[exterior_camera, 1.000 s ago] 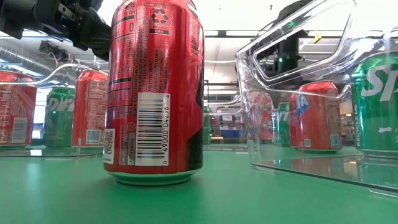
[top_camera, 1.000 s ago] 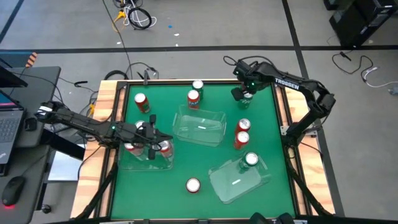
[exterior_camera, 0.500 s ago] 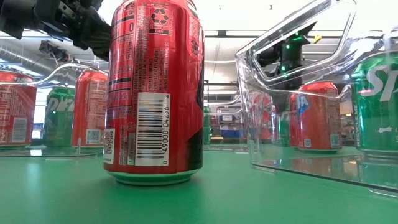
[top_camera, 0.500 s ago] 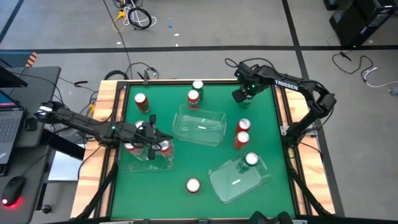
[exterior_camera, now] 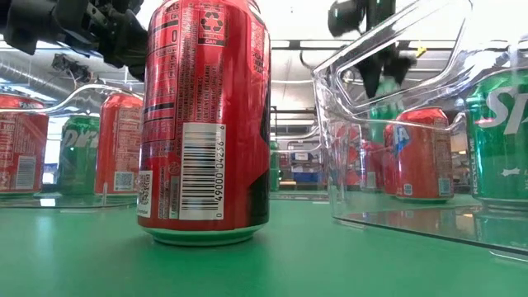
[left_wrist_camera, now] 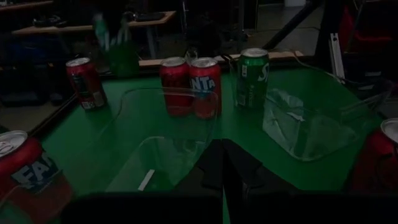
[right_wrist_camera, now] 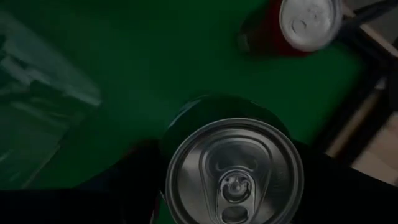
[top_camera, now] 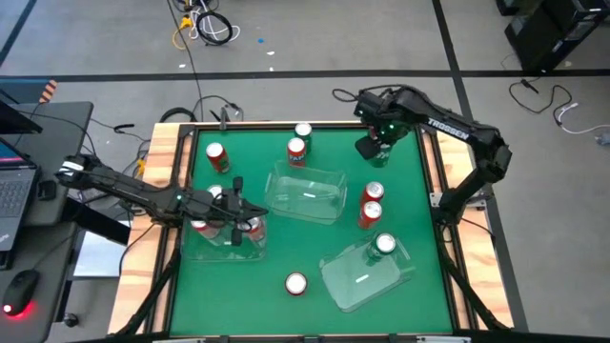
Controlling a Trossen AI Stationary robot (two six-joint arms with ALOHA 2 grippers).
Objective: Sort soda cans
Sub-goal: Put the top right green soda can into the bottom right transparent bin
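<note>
My right gripper (top_camera: 374, 145) hangs over the table's far right corner, shut on a green soda can (right_wrist_camera: 235, 174) whose silver top faces the wrist camera. My left gripper (top_camera: 233, 215) is shut and empty, level above the clear bin (top_camera: 224, 243) at the left, which holds red cans (top_camera: 253, 229). Red cans stand on their bases on the green mat at the far left (top_camera: 215, 156), far middle (top_camera: 296, 150), right (top_camera: 370, 213) and near edge (top_camera: 295, 283). A green can (top_camera: 383, 245) stands in the near right bin (top_camera: 357, 278). My right gripper pinches the green can by its upper side wall (right_wrist_camera: 180, 121), one finger on each side. The fingers come from above and point down. The can hangs upright below them, lifted clear of the mat.
An empty clear bin (top_camera: 307, 193) lies in the middle of the mat. Another can (top_camera: 303, 131) stands at the far edge. Wooden rails (top_camera: 434, 162) frame the mat. In the low view, the near red can (exterior_camera: 205, 124) fills the foreground.
My right gripper has risen over the far right corner and taken the green can up off the mat; the can stays upright.
</note>
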